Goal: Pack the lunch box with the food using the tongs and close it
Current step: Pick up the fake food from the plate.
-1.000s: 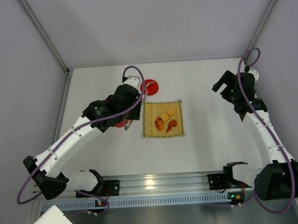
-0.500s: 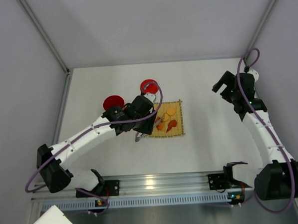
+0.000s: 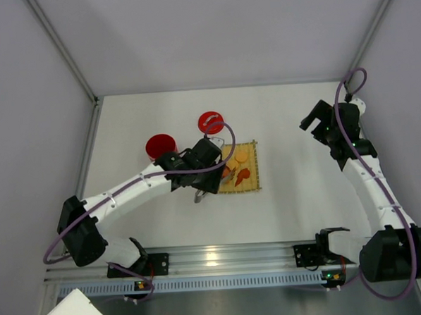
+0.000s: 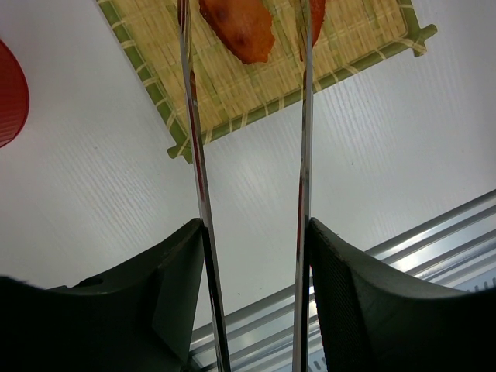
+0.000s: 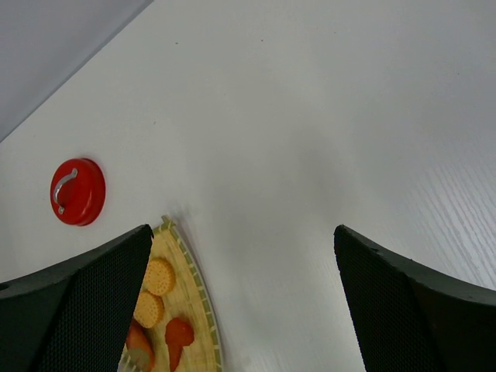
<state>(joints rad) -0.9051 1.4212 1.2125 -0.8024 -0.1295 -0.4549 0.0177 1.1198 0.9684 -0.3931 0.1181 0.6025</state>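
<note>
My left gripper is part open, holding the silver tongs, one finger pressing each arm. The two tong arms run out over the near-left part of the bamboo mat, spread on either side of a reddish-orange piece of food. Two round yellow slices and a red chunk also lie on the mat. The open red lunch box stands left of the mat. Its red lid, with a pale handle, lies behind the mat. My right gripper hangs open at the far right, holding nothing.
The metal rail with both arm bases runs along the near edge. White walls close the table at the back and sides. The left arm's purple cable loops over the mat's back-left corner.
My left arm has swung right from over the lunch box to the mat, carrying the tongs. The tong arms now stand wider apart. The right arm has not moved.
</note>
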